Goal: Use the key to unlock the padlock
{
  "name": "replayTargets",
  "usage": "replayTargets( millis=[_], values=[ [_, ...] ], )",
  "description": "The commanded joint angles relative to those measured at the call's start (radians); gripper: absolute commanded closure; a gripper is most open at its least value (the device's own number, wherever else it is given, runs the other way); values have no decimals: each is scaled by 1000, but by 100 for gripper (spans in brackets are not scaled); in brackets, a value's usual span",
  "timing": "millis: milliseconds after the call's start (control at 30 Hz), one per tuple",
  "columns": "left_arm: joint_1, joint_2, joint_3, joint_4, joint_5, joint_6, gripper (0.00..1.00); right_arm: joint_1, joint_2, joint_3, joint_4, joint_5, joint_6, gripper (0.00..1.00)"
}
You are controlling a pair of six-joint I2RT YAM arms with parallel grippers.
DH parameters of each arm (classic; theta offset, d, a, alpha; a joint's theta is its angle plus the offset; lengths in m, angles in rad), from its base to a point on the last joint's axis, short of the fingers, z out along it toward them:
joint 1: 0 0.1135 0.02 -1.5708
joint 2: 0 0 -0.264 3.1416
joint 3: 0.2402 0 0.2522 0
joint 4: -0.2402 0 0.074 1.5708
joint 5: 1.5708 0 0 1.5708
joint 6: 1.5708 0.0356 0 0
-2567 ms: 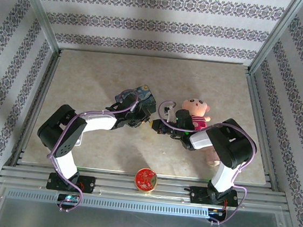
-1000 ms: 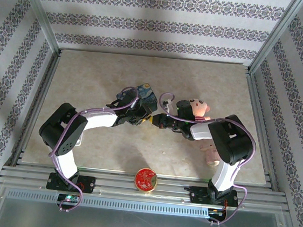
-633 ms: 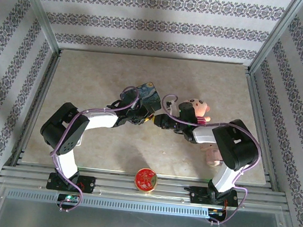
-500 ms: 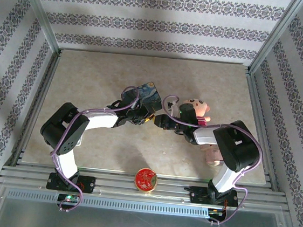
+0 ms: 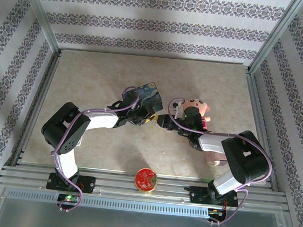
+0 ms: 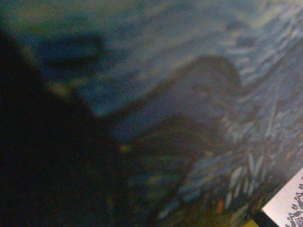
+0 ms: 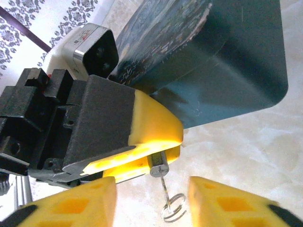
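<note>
Right gripper (image 7: 152, 189) has let go and backed off toward its own side vs half a second ago; the right elbow has swung out to the near right. Left arm hasn't shifted.

- Red-and-gold disc (image 5: 145, 179) sits at the near edge, between the two arm bases.
- Mid-table (image 5: 89, 85): the right jaws stand partly apart with nothing held. Its yellow fingers (image 7: 227, 203) are either side of the key (image 7: 164, 187), not touching it.
- Key pokes out of the padlock (image 7: 158, 164), with a small wire ring (image 7: 173, 208) on its free end.
- Left gripper (image 7: 170, 145) is clamped on the padlock. Only the body end shows between its yellow pads; the shackle is hidden.
- Blue painted tin (image 7: 222, 61) is just behind the left gripper; can't tell if they touch. It's a close blur in the left wrist view.
- Plush doll (image 5: 196, 108) lies just beyond the right wrist.
</note>
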Motion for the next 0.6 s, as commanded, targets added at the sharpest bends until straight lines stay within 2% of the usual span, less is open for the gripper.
replayTargets(
  millis=[0, 300, 567],
  values=[
    [-14, 64, -36, -98, 145, -112, 100, 11, -28, -30, 20, 18, 35, 63],
    [-14, 68, -31, -91, 153, -116, 100, 54, -42, -53, 11, 60, 85, 65],
    [-14, 67, -33, -86, 158, -113, 100, 70, 21, -22, 23, 66, 87, 66]
  ],
)
